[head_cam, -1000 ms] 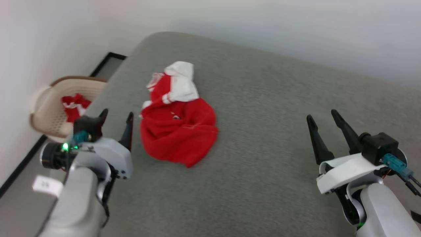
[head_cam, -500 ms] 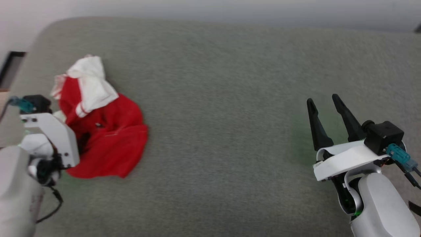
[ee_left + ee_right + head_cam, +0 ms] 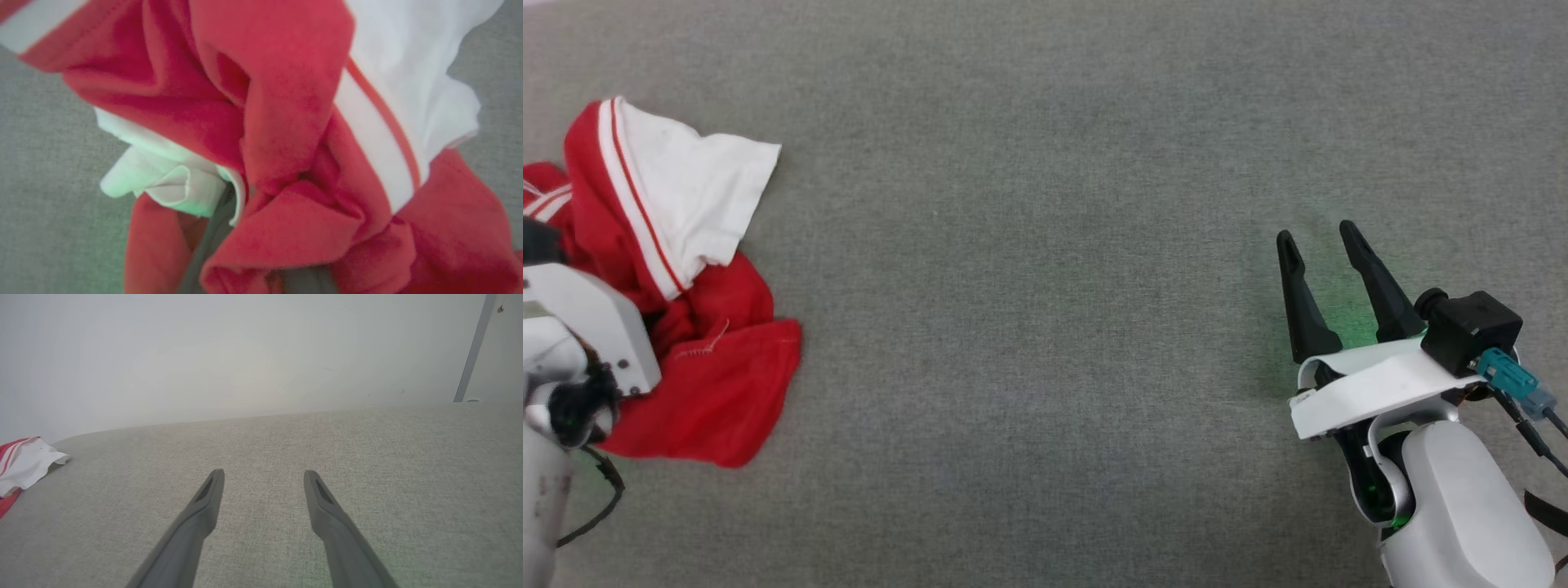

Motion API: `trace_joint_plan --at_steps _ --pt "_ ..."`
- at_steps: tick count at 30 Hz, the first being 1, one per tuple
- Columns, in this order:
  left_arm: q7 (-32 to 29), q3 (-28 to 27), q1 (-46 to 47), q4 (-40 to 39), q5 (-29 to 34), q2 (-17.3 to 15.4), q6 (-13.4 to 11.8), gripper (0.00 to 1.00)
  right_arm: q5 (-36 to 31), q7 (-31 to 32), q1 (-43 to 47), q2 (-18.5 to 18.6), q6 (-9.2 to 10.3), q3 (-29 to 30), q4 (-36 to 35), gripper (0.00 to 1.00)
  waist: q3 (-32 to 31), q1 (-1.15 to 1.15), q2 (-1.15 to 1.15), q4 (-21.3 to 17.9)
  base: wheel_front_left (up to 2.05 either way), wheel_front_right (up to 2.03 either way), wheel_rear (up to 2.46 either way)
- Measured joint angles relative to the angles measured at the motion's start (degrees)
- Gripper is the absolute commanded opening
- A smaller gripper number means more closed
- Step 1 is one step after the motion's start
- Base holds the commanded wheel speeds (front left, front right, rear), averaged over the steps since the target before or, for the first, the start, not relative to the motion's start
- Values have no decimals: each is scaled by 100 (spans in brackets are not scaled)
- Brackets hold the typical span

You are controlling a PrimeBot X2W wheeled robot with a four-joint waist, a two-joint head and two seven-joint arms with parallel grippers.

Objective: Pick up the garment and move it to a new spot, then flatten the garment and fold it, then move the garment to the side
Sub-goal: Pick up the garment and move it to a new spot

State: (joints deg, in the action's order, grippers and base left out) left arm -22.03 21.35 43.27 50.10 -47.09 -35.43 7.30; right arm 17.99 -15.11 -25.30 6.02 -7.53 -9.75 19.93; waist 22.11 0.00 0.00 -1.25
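One red-and-white shirt [image 3: 711, 384] lies crumpled at the left of the grey cushioned surface [image 3: 1045, 245]. The left hand [image 3: 588, 327] is buried in it, grip unclear. The right hand [image 3: 1316, 237] is spread, well apart.

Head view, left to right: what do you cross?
Crumpled red and white T-shirt → bare stretch of grey surface → right gripper, jaws open and holding nothing.

Left gripper [image 3: 257, 265]: we find its fingers [image 3: 204, 253] mostly buried under the garment [image 3: 286, 102], close and blurred | grip: we cannot tell | head view: garment beside the fingers runs off the edge.
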Motion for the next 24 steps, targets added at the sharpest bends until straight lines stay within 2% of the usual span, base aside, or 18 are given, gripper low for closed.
trace_joint_plan --at_steps 6,9,12,14,24 --pt "664 465 52 -255 242 -37 -22 0 64 0 132 -98 0 45 26 100 -226 0 0 -39 0 0 0" --pt "1016 619 186 -541 327 190 16 0 100 0 171 -126 0 101 24 100 -419 0 0 -28 0 0 0" --pt "1181 684 383 -879 375 219 20 0 156 0 300 -168 0 132 22 100 -595 0 0 -47 0 0 0" --pt "1199 781 448 -1154 417 269 16 0 181 0 359 -207 0 153 -2 100 -679 0 0 -100 0 0 0" --pt "686 1302 627 -2390 381 1056 -23 0 369 0 518 -285 0 375 -163 100 -738 0 0 -713 0 0 0"
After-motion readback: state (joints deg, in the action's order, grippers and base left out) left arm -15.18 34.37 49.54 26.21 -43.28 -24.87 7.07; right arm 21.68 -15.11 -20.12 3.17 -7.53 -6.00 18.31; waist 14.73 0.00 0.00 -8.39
